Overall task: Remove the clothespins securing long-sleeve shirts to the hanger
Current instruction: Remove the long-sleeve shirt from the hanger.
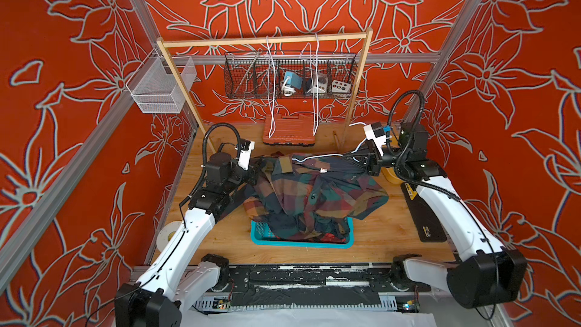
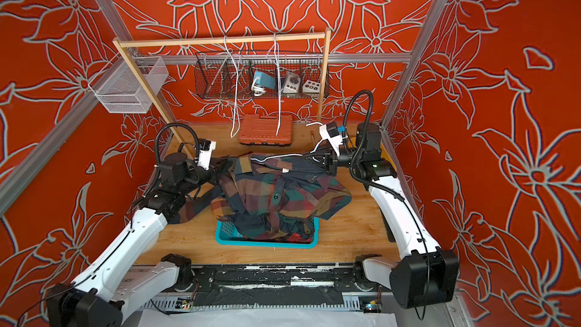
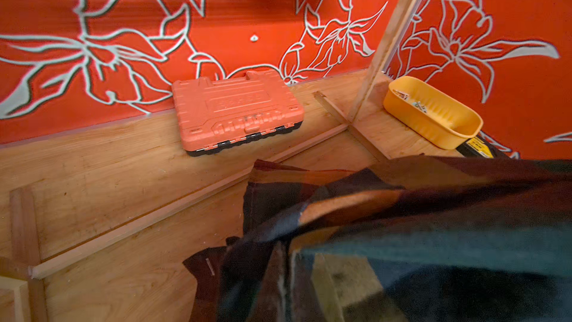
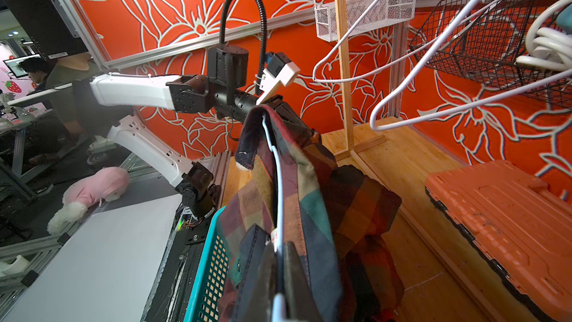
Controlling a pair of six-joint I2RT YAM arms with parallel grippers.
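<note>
Here is the plaid shirt (image 1: 314, 190), strung out between the two arms over the teal basket (image 1: 301, 244). Both top views show it well: big blocks of navy, green, maroon and mustard, a dark button on the front, the fabric bunched and rumpled. Its lower part spills down into the basket, where more dark plaid cloth (image 1: 292, 229) lies heaped. A strip of red-and-black check (image 1: 327, 236) peeks out at the near rim.

A white wire hanger (image 4: 280, 187) lies along the shirt's raised top fold. The right gripper (image 4: 280, 274) is pinched tight on that wire, with cloth bunched against its fingers.

On the other side, the left gripper (image 1: 253, 168) is buried in fabric. The left wrist view is half filled with blurred plaid, so I cannot tell whether that claw is apart or together.

A small pale bit (image 1: 323, 170) with a touch of red sits on the cloth just beside the wire. Clothespin or label? Too small to call.
</note>
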